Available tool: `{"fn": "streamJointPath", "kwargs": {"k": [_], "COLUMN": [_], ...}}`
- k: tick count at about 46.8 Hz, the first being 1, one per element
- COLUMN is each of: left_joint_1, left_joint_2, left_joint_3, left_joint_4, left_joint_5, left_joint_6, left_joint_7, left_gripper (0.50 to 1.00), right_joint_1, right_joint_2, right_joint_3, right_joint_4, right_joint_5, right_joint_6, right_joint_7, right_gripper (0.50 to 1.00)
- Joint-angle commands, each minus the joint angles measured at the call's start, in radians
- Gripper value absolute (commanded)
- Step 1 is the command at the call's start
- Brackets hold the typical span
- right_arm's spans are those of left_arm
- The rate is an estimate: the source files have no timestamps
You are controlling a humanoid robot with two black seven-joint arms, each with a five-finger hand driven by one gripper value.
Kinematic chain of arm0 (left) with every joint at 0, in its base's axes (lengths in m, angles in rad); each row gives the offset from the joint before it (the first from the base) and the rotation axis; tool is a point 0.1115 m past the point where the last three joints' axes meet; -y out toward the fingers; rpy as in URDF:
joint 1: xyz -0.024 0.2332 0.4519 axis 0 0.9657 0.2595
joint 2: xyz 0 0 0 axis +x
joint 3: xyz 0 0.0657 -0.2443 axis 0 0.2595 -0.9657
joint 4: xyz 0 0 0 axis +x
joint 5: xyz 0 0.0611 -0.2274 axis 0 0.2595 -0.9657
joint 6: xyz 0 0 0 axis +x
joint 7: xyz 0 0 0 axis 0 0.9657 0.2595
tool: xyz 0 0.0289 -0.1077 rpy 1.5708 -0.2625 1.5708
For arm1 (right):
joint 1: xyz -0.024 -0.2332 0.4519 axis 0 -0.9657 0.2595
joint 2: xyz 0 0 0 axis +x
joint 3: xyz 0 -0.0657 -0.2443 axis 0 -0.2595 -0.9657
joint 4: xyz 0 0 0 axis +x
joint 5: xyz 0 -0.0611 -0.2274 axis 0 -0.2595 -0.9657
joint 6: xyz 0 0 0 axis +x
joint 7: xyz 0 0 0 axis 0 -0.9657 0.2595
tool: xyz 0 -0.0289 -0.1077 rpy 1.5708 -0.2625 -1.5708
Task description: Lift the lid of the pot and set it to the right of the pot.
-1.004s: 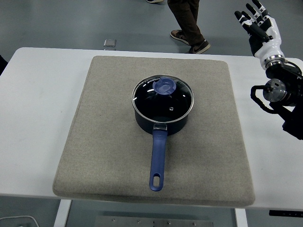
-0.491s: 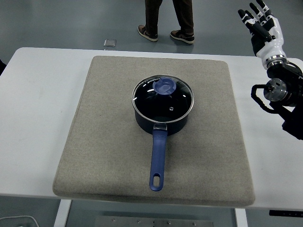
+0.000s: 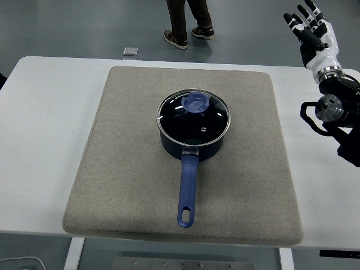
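- Currently the pot (image 3: 193,126) sits mid-mat (image 3: 112,169), its lid (image 3: 193,115) seated, handle pointing near.
- Right hand (image 3: 314,35) hovers far right, fingers spread, holding nothing, well apart from the lid.
- Risk: the small blue knob (image 3: 196,102) may slip from a loose pinch, dropping the glass lid.

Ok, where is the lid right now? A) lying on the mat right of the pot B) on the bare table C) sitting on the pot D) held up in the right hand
C: the lid sits on the pot, while the right hand is raised far off at the table's right, fingers spread, holding nothing.
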Motion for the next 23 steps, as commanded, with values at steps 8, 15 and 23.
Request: {"fn": "streamJointPath", "kwargs": {"k": [8, 15, 23], "left_joint_1": [0.001, 0.000, 0.001], "left_joint_2": [0.000, 0.000, 0.000], "left_joint_3": [0.000, 0.000, 0.000], "left_joint_4": [0.000, 0.000, 0.000], "left_joint_5": [0.000, 0.000, 0.000], "left_joint_6": [0.000, 0.000, -0.001], "left_joint_7": [0.000, 0.000, 0.000], "left_gripper": [1.000, 1.000, 1.000], "right_joint_1": [-0.017, -0.018, -0.018], "right_joint_2": [-0.004, -0.010, -0.010], "right_joint_3": [-0.003, -0.002, 0.000], "right_joint_4": [0.000, 0.000, 0.000], "right_joint_5": [-0.047, -0.092, -0.092], "right_joint_6": [0.001, 0.001, -0.001], "right_joint_7": [0.001, 0.003, 0.003], "right_gripper": [0.907, 0.907, 0.907]}}
